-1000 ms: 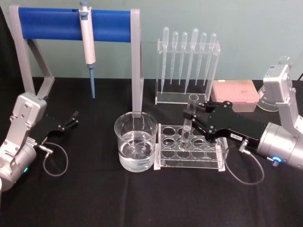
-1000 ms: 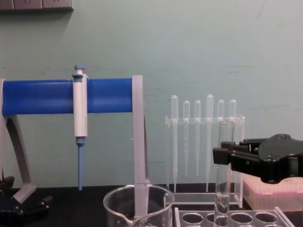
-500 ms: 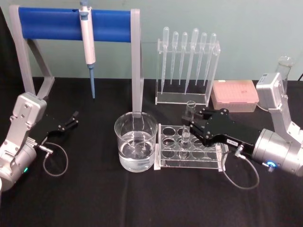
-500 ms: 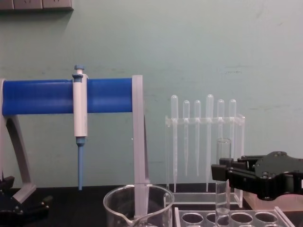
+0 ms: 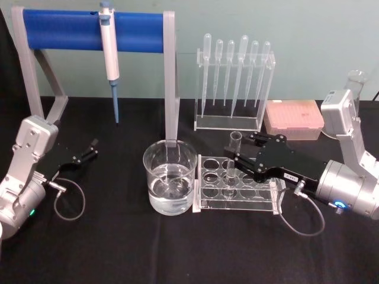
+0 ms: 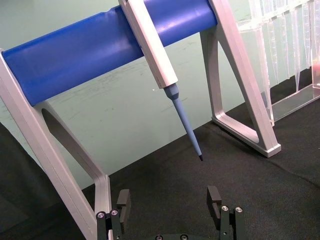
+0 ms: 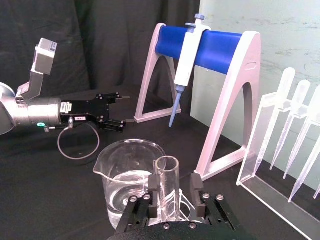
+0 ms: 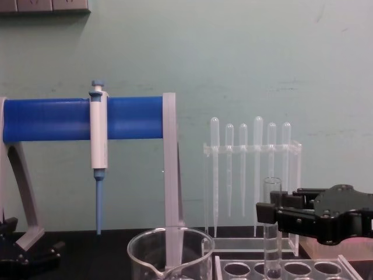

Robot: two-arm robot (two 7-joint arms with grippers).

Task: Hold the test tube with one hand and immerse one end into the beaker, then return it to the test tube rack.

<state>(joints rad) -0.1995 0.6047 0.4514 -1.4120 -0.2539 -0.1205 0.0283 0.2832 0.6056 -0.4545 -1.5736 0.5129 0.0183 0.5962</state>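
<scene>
Right of frame centre, the right hand [image 5: 238, 160] releases the test tube [image 5: 233, 155] upright in the rack [image 5: 237, 188] beside the beaker [image 5: 170, 176]. Thin, slick glass: grip gently below the rim. The left hand [image 5: 90, 148] rests spread at far left.

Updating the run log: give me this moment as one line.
right pincer: letting go of test tube, upright in rack hole | beaker: holds liquid, beside rack | left pincer: open, parked

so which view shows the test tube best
The head view: the test tube stands in the rack, being released by the right gripper. The chest view cuts off its bottom; the right wrist view shows just its upper part.
</scene>
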